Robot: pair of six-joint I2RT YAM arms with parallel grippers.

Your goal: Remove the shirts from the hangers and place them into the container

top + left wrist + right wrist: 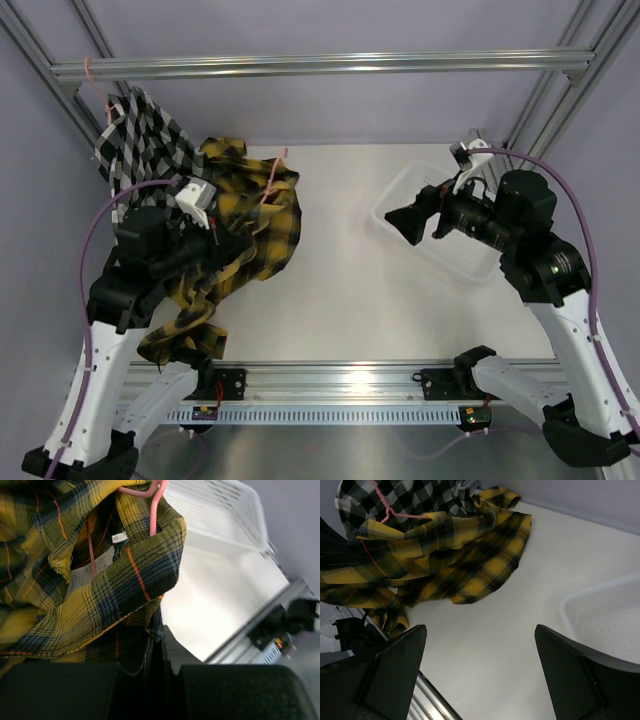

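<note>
The yellow shirt (250, 225) is being worked off its pink hanger (152, 510), I judge. The left claw (157, 650) is pinched shut on a fold of it, heaped at the table's (340, 300) left side — the hanger's hook pokes from the collar. The right claw (480, 670) gapes wide, empty, by the basket's (610, 615) left rim. Next, that claw should take the hanger. Bare table between shirt and basket leaves room.
</note>
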